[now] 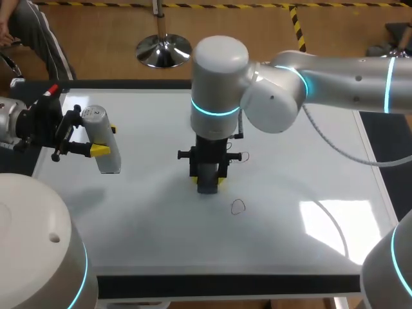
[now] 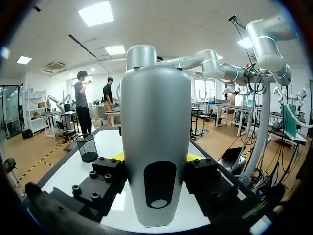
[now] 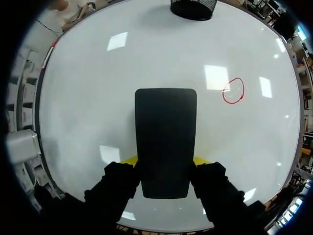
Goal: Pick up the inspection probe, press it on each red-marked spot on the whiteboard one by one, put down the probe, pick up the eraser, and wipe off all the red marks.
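Working over the whiteboard (image 1: pixel 129 219), you have the left gripper (image 1: pixel 106 140) pinching the probe (image 1: pixel 103 143) over its left side and the right gripper (image 3: pixel 165 161) clamping the eraser (image 3: pixel 165 142) mid-board, where an uneven press could skip or smear the nearby red ring (image 3: pixel 233 91).

A white bench (image 1: pixel 135 238) with a black border (image 1: pixel 225 285) fills the head view. Light glares off its glossy top in a bright rectangular patch (image 1: pixel 338 222) toward 4 o'clock. A soft shadow (image 1: pixel 90 196) lies toward 9 o'clock.
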{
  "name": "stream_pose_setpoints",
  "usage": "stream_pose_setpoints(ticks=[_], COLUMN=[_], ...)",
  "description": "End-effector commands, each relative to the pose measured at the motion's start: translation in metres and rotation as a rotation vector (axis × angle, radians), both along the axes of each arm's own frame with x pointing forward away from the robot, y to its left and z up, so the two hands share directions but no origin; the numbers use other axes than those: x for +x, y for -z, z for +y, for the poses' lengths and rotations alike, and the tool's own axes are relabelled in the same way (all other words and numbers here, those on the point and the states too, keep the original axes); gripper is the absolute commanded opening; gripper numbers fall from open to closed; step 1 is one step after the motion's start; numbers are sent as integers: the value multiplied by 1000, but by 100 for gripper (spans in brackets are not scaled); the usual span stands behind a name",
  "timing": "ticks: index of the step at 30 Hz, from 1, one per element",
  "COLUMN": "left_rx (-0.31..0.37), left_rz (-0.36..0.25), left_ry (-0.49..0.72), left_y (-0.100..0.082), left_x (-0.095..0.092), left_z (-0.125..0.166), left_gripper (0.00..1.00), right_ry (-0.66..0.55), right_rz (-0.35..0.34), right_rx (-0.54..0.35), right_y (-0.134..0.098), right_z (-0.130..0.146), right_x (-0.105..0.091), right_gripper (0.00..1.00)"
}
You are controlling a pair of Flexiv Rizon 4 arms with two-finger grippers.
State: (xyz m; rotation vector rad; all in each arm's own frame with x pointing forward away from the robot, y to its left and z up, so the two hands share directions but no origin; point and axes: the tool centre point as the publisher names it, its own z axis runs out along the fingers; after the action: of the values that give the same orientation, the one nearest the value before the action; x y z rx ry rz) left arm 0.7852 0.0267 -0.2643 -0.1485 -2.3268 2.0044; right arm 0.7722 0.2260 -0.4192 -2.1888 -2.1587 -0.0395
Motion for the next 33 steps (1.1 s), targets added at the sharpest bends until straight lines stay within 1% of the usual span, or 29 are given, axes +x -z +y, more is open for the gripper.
stream_pose_setpoints(ticks=[1, 9, 16, 22, 33], left_rx=[-1, -1, -1, -1, -1], left_rz=[-2, -2, -2, -2, -2], left_ry=[0, 0, 0, 0, 0], left_y=[-1, -1, -1, -1, -1], left_x=[0, 0, 0, 0, 0], left_z=[0, 0, 0, 0, 0], left_gripper=[0, 0, 0, 0, 0], right_ry=[-12, -40, -52, -32, 16], right_rz=[11, 28, 35, 43, 54], right_rx=[-17, -17, -22, -39, -41], right_y=[7, 14, 17, 22, 26], right_z=[17, 36, 38, 24, -11], right_x=[2, -1, -3, -1, 6], right_gripper=[0, 0, 0, 0, 0])
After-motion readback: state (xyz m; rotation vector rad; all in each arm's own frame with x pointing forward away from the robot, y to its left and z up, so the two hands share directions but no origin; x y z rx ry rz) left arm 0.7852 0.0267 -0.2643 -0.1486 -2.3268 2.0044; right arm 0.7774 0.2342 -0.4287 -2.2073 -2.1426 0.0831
